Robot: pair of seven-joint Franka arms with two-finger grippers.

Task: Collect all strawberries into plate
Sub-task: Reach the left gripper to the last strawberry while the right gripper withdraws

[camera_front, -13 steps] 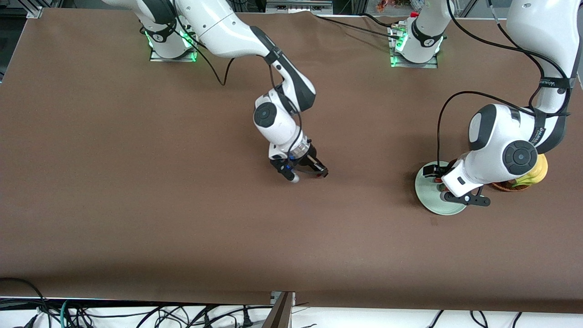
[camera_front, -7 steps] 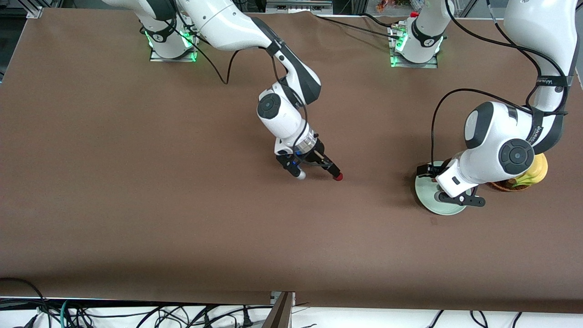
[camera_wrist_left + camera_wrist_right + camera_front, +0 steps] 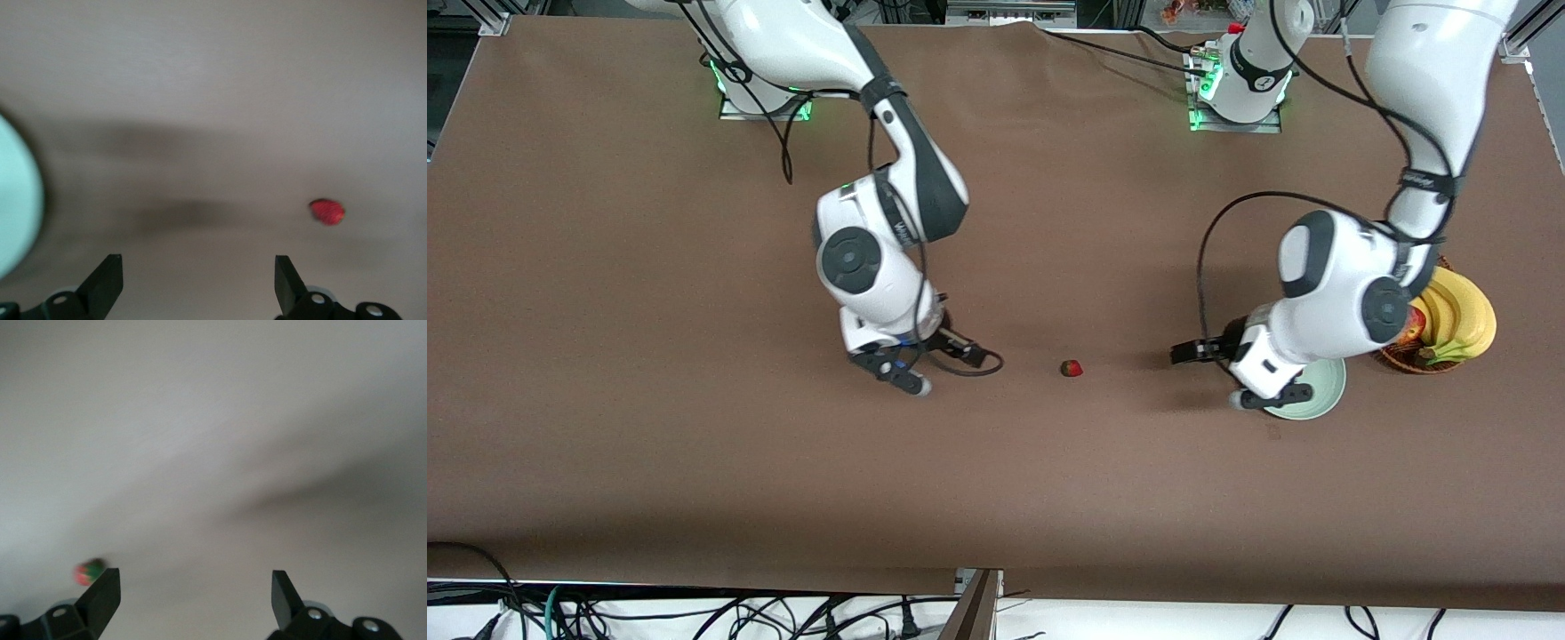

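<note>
One strawberry point(image 3: 1072, 368) lies on the brown table between the two grippers. It also shows in the left wrist view point(image 3: 327, 211) and in the right wrist view point(image 3: 89, 572). The pale green plate point(image 3: 1323, 394) sits toward the left arm's end of the table, partly hidden by the left arm. Its edge shows in the left wrist view point(image 3: 17, 200). My left gripper point(image 3: 1206, 379) is open and empty, above the table between the plate and the berry. My right gripper point(image 3: 950, 373) is open and empty, beside the berry toward the right arm's end. The other strawberries are hidden.
A brown wicker basket point(image 3: 1405, 363) with bananas point(image 3: 1463, 320) and a red apple point(image 3: 1412, 327) stands beside the plate at the left arm's end of the table.
My right gripper let go of the strawberry on the table's middle and drew back toward the right arm's end. My left gripper moved from over the plate toward the berry.
</note>
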